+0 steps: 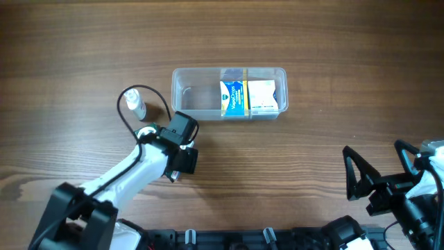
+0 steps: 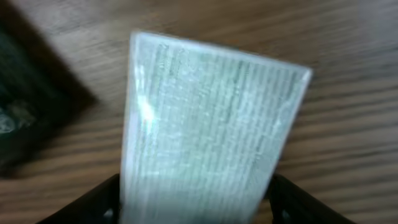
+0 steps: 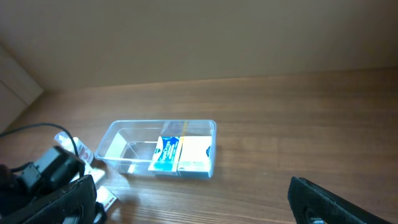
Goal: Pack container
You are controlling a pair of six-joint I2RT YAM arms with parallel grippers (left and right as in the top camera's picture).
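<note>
Sitting toward the far edge of the counter (image 1: 333, 42), about midway between its left and right edges, the container (image 1: 191, 97) lies with its long side parallel to that edge. Its right half holds 2 small boxes side by side and touching: a blue-and-white box (image 1: 234, 98) and, to its right, a white box (image 1: 262, 97). The left half is bare plastic. A small spray bottle (image 1: 135, 104) stands just left of the container, apart from it.

The overhead view shows the left pincer (image 1: 182, 163) low over the counter, nearer the near edge than the container and just off its left near corner, but the wrist hides whatever it carries. Only the left wrist view settles that. A pale box (image 2: 205, 137) covered in fine, blurred print sits clamped between the 2 black fingers (image 2: 102, 202), 1 on each side of it, with wood grain behind.

The right pincer (image 1: 378, 170) is near the right near corner of the counter, well apart from the container, its jaws spread wide with nothing between them. The right wrist view confirms this, with 1 finger at each lower corner and the container, both boxes and the bottle in plain sight beyond.
</note>
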